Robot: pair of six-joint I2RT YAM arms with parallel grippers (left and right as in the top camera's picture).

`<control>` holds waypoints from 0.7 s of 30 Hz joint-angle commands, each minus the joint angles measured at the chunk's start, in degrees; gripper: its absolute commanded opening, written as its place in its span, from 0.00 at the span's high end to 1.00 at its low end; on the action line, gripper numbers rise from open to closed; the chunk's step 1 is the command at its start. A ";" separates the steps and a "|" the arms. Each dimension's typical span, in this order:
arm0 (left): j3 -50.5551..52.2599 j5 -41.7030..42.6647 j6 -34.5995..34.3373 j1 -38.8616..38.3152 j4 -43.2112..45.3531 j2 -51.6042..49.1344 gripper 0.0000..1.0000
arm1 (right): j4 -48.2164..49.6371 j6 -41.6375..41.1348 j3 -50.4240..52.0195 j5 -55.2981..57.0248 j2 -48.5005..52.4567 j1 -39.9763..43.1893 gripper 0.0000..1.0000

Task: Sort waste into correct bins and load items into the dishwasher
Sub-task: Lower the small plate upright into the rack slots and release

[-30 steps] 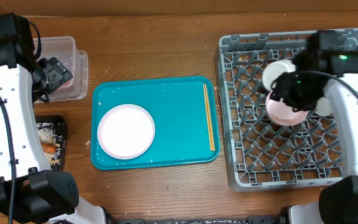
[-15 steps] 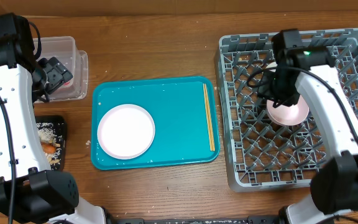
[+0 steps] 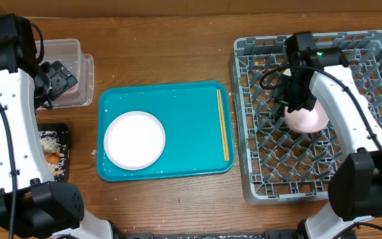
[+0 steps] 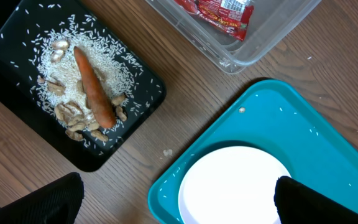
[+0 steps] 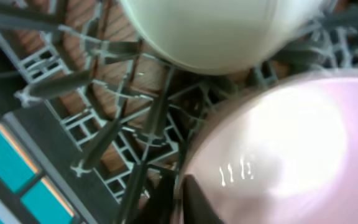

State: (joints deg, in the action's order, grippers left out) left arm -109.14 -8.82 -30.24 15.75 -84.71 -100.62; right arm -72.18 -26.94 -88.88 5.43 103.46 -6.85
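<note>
Right hand [image 3: 297,105] — closed — points down at the bowl [image 3: 308,121] rim.

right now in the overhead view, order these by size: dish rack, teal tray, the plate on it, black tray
1. dish rack
2. teal tray
3. plate or black tray: unsure, an arm hides part of the tray

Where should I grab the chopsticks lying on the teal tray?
Take the chopsticks mid-length, straight down from above, jaws spanning both. They lie flat and side by side, close along the rim of the teal tray on the dish rack side, so a sideways approach is likely blocked.
</note>
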 commanded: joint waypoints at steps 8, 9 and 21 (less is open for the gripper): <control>-0.83 -0.17 0.22 0.07 -0.13 0.94 0.00 | -5.70 0.39 -6.91 -0.02 -1.44 0.50 0.96; -0.83 -0.17 0.22 0.07 -0.13 0.94 0.00 | -7.19 1.20 -8.44 -1.07 -2.03 0.74 0.96; -0.83 -0.17 0.22 0.07 -0.13 0.94 0.00 | -9.44 29.53 -8.57 -50.86 -8.74 10.84 0.96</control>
State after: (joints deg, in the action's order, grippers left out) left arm -109.14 -8.84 -30.24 15.75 -84.71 -100.62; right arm -81.19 -8.86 -98.15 -25.43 95.55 1.15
